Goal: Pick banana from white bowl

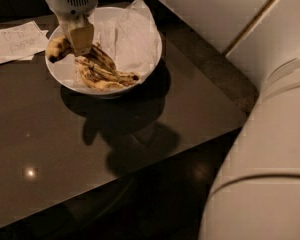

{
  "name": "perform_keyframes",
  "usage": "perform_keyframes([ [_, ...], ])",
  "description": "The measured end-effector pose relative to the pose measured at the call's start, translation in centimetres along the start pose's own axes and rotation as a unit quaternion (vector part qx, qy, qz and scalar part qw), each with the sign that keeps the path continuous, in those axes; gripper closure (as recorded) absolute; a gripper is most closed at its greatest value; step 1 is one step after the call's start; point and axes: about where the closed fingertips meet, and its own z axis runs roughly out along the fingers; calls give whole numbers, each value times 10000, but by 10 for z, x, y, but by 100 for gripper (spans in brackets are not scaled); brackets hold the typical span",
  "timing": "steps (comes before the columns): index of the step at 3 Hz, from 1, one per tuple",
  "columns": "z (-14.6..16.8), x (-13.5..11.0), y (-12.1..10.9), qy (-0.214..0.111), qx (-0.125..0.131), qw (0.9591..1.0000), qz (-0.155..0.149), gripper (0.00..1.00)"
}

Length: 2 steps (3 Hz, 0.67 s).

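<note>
The white bowl [151,59], lined with crinkled white paper, stands at the back left of the dark table. My gripper [80,40] hangs over the bowl's left side. Its fingers are shut on the banana [58,48], a long brown-streaked one. The banana's plump dark-tipped end sticks out left over the rim. Its other end runs right behind the finger [81,36] toward the bowl's middle. Shorter bananas [103,79] lie in the bowl below it.
Flat paper sheets with writing [16,42] lie left of the bowl. The glossy dark table [140,129] ends at an edge to the right and front. My white arm and body [270,134] fill the right side.
</note>
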Motion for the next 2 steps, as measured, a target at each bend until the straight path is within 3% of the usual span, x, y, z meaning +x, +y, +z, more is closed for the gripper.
perform_keyframes([
  [2, -12, -4, 28, -47, 51, 9995, 306, 100],
])
